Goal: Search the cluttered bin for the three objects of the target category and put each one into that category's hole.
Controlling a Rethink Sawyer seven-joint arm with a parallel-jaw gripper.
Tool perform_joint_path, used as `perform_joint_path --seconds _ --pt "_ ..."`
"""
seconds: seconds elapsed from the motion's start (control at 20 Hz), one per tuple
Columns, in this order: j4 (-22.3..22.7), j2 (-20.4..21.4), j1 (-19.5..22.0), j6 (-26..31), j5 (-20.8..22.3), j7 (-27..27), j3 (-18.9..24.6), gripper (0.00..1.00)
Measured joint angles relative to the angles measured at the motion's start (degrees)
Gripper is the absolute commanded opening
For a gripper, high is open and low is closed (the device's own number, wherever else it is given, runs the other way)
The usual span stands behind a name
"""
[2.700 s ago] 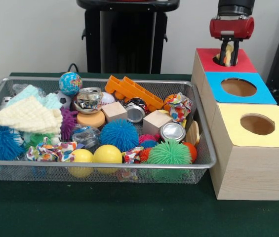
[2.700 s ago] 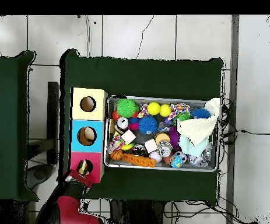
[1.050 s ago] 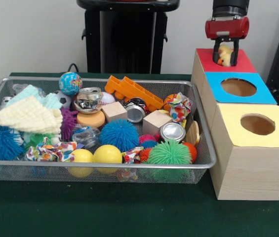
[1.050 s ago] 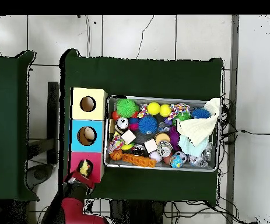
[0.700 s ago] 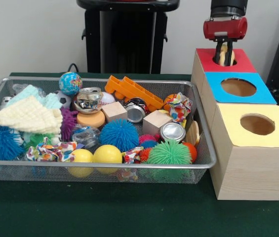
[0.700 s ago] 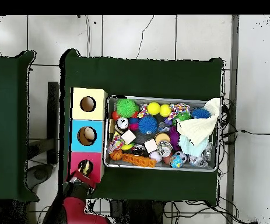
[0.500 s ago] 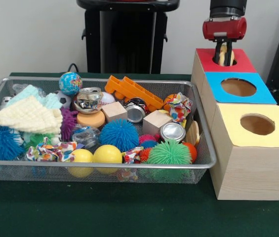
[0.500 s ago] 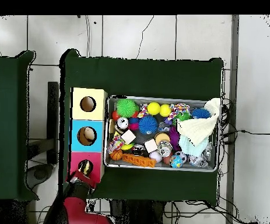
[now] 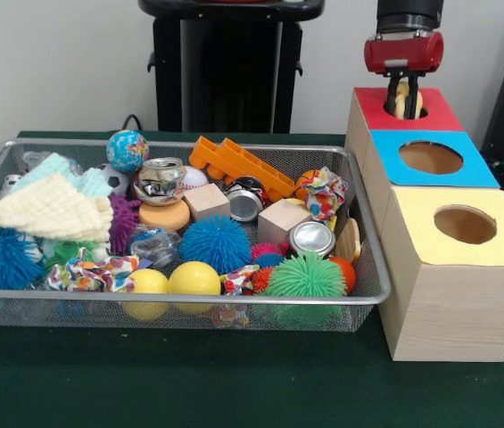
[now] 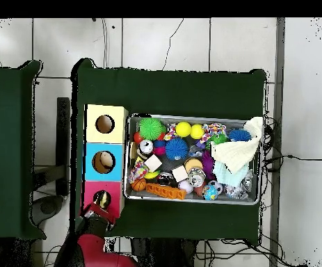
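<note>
Green cloth covers the worktop (image 9: 234, 392). My pincer (image 9: 405, 102) hangs over the red-topped wooden box's round hole (image 9: 405, 111). It is clamped on a small yellowish object (image 9: 400, 100).

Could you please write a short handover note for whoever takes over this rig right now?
Gripper: above the hole in the red box, shut on a small pale yellow object that is not yet dropped in.
Boxes: the blue box and yellow box stand in a row with the red one, beside the wire bin.
Done: one item lifted out and brought to the red hole; what is already inside cannot be seen.
Left: release this item, then search the bin clutter for any remaining items of that category.
</note>
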State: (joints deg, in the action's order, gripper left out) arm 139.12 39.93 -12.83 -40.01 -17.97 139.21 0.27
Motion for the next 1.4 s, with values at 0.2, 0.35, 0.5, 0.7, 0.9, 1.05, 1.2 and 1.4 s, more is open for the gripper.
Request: perform_joint_path --seconds 0.2,0.35,0.5,0.7,0.9,1.05,1.2,1.4 --pt "0.15 0.31 0.16 -0.01 0.81 0.0 0.26 1.0" --pt "0.19 0.33 0.38 -0.01 1.12 0.0 0.31 1.0" --pt "0.2 0.33 0.54 -0.02 1.38 0.04 0.36 1.0" --pt "0.2 0.32 0.7 -0.02 1.63 0.08 0.44 1.0" --pt "0.2 0.32 0.71 -0.02 1.64 0.09 0.45 1.0" --pt "0.26 0.39 0.9 0.0 1.73 0.09 0.57 1.0" --pt "0.54 0.72 1.17 0.14 1.72 0.09 0.84 1.0" --pt "1.46 2.42 1.92 1.29 1.75 0.09 1.56 1.0"
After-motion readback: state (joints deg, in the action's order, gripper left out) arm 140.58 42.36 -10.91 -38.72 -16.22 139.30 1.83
